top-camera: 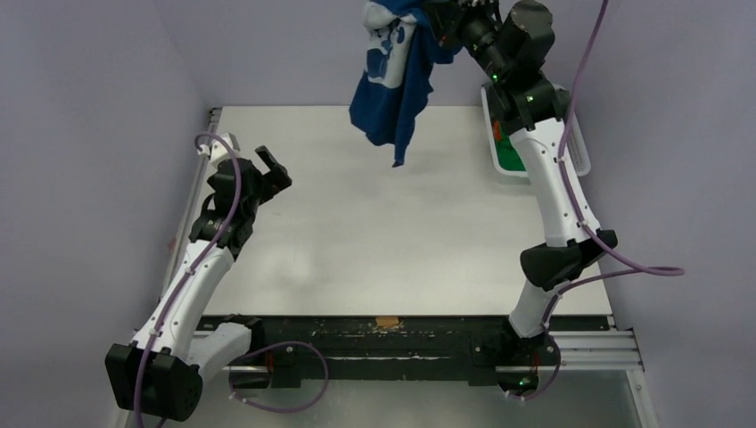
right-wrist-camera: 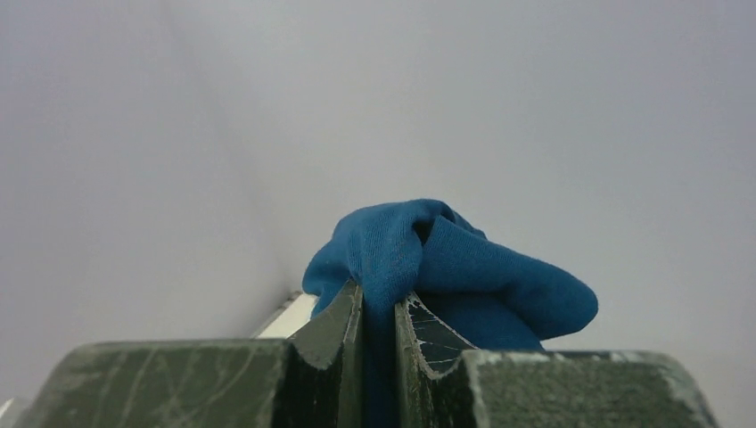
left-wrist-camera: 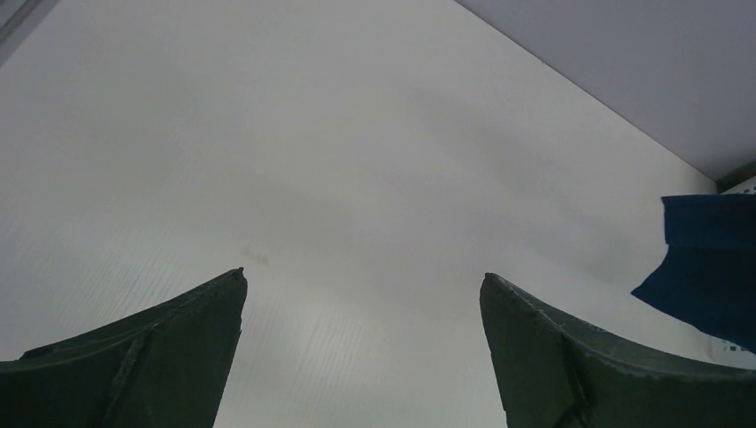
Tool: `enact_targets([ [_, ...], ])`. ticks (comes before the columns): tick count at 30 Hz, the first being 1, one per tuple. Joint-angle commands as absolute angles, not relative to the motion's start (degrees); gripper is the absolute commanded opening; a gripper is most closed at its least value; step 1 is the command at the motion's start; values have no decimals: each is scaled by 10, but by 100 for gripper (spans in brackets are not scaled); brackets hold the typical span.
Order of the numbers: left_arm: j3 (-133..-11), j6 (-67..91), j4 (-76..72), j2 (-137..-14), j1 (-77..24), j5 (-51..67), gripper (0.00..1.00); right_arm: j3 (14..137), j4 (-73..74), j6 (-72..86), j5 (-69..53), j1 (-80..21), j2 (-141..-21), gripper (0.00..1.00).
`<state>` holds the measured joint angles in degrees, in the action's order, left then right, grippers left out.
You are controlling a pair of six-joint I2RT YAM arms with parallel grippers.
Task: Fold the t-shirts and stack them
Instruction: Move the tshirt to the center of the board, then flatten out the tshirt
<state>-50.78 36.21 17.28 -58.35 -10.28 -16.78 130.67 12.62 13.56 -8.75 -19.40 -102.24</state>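
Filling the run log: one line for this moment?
right gripper: shut on blue t-shirt, hanging over table | left gripper: open, empty | green cloth in basket

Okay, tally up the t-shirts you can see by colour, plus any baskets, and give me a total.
Blue t-shirt: 1, hanging from the right pincer
Green t-shirt: 1, in the basket, mostly hidden behind the arm
White basket: 1
Total: 3

r gripper [top-camera: 443, 12] holds blue tee [top-camera: 392, 85] aloft; l gripper [top-camera: 273, 166] jaws apart over table [top-camera: 383, 232]
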Motion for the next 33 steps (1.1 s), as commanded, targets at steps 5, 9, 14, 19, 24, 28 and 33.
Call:
enact_targets([
  [5,-489,376,197,-534,-104,-198,100,1126,54,206,-98,-219,-954,14],
  [9,-487,383,207,-539,-105,-184,100,912,48,229,-32,-190,-921,62],
  [14,-504,390,203,-598,-105,-105,100,849,140,272,-17,-95,-960,82],
  [19,-546,413,161,-726,-105,34,100,821,126,208,-11,-93,-976,85],
  [24,-617,417,171,-850,-131,115,100,811,74,166,-87,-106,-1001,90],
  [28,-660,411,197,-916,-152,135,97,843,114,130,-45,-126,-1042,91],
  [33,-665,394,268,-938,-160,114,96,823,126,114,-7,-132,-1045,91],
])
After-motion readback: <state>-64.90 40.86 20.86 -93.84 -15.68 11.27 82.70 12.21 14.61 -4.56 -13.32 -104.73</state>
